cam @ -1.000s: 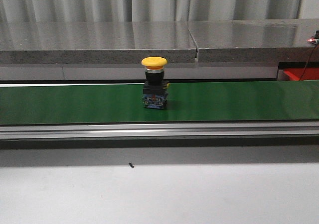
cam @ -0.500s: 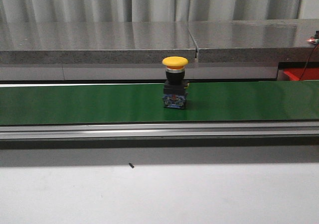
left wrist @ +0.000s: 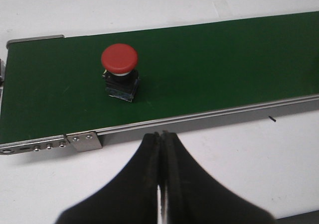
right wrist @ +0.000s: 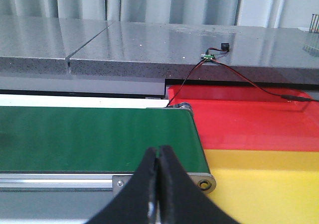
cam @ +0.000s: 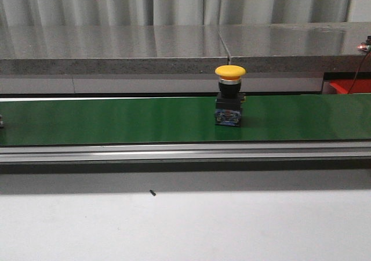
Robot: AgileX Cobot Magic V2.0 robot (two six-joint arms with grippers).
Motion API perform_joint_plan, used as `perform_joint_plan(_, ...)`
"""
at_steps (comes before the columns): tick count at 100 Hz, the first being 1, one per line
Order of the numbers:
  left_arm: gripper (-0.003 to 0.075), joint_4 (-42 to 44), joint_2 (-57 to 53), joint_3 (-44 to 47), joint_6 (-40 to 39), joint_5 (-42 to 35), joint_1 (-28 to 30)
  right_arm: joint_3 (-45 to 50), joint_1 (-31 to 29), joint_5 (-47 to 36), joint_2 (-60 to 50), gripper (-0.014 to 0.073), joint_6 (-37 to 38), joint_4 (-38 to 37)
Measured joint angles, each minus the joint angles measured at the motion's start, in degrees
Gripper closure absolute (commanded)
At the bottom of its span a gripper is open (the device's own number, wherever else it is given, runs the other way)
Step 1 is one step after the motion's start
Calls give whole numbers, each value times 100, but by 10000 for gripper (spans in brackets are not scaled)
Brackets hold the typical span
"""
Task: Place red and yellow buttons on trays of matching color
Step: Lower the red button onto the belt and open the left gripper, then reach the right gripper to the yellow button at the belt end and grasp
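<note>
Yellow button [cam: 229, 95] upright on belt [cam: 116, 120] | left gripper [left wrist: 162, 139] pressed together | right gripper [right wrist: 157, 157] pressed together

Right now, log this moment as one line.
yellow button: upright on belt | red button: upright on belt | left end effector: shut, empty | right end effector: shut, empty | trays: no buttons seen

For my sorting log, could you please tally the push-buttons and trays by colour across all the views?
Yellow-capped mushroom push-button: 1
Red-capped mushroom push-button: 1
Red tray: 1
Yellow tray: 1
Total: 4
</note>
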Motion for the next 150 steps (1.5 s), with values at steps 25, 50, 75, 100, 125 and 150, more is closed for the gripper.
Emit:
perform_joint_plan(25,741,87,-611,327,0,-119,-80,0,0,-475,0,659,0,0)
perform_joint_plan(50,741,109,-1270,626,32,-229,-80,-46,0,-862,0,655,0,0)
perform_joint_plan(75,741,109,-1444,633,43,-266,-80,-1121,0,305,646,652,0,0)
perform_joint_plan(100,741,109,-1444,633,53,-266,-80,-2473,0,1411,2338,635,0,36)
perform_joint_plan(125,741,109,-1444,633,53,-266,-80,-3631,56,1887,3902,421,0,63)
perform_joint_plan(150,741,109,-1448,633,53,-266,-80,-4693,628,2763,5186,-69,0,124)
